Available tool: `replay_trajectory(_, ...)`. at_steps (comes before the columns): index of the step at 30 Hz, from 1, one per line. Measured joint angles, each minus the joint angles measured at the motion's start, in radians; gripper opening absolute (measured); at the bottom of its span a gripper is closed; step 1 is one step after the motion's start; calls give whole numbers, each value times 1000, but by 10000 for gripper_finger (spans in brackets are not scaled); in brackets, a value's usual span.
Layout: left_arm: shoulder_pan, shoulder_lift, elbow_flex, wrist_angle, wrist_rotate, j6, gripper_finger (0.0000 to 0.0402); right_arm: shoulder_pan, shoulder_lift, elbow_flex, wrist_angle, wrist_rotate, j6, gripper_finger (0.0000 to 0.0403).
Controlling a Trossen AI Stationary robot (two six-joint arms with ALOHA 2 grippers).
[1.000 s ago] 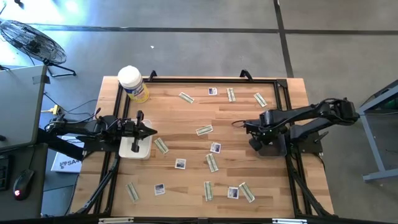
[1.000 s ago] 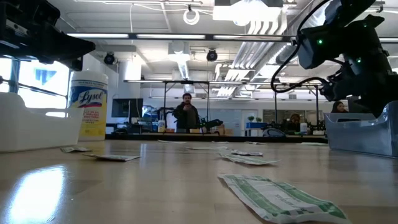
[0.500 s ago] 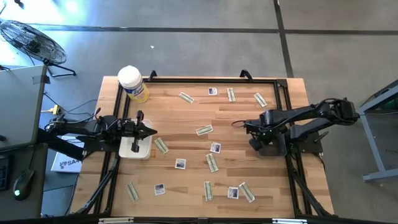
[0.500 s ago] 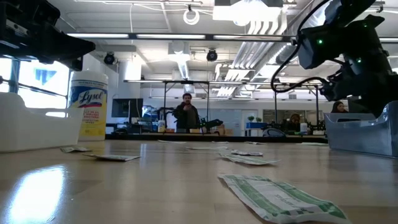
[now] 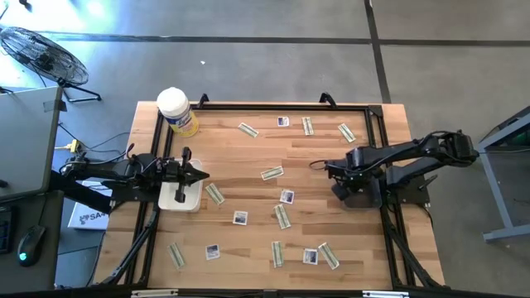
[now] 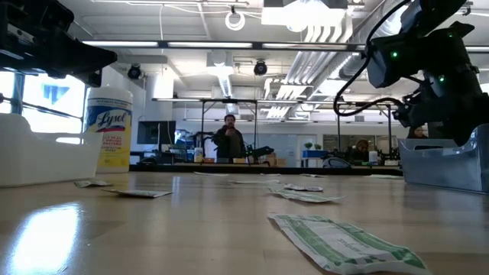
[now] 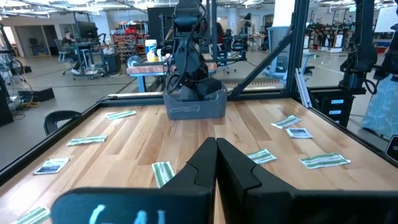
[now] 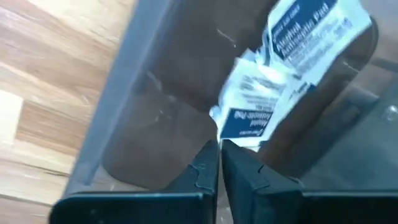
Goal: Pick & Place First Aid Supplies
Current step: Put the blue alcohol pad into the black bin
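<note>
Change since earlier frame: none in the high view; right arm shifted slightly in the low view. Right pincer (image 8: 219,148), fingers nearly together, over grey bin (image 5: 362,197); white packets (image 8: 261,99) inside, at its tips. Left pincer (image 7: 216,144), together, over white tray (image 5: 180,197). Remaining packets (image 5: 272,174) scattered across tabletop (image 5: 315,157).

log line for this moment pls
right gripper: over grey bin, white packet at its tips | left gripper: shut, empty, over white tray
</note>
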Motion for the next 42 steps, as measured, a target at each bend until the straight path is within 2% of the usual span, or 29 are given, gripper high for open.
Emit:
replay_trajectory(6,0,0,0,0,0,0,1,0,0,17,-29,-10,1,58)
replay_trajectory(11,0,0,0,0,0,0,1,11,0,148,-148,31,5,73)
replay_trajectory(15,0,0,0,0,0,0,1,90,0,313,-168,90,57,70)
replay_trajectory(19,0,0,0,0,0,0,1,232,23,460,-137,167,164,63)
replay_trajectory(22,0,0,0,0,0,0,1,347,95,545,-61,198,207,56)
replay_trajectory(25,0,0,0,0,0,0,1,437,215,616,13,183,219,48)
replay_trajectory(30,0,0,0,0,0,0,1,550,449,731,90,153,133,49)
replay_trajectory(33,0,0,0,0,0,0,1,604,557,782,130,139,140,57)
replay_trajectory(37,0,0,0,0,0,0,1,649,647,815,164,96,165,73)
replay_trajectory(42,0,0,0,0,0,0,1,655,673,793,191,92,163,96)
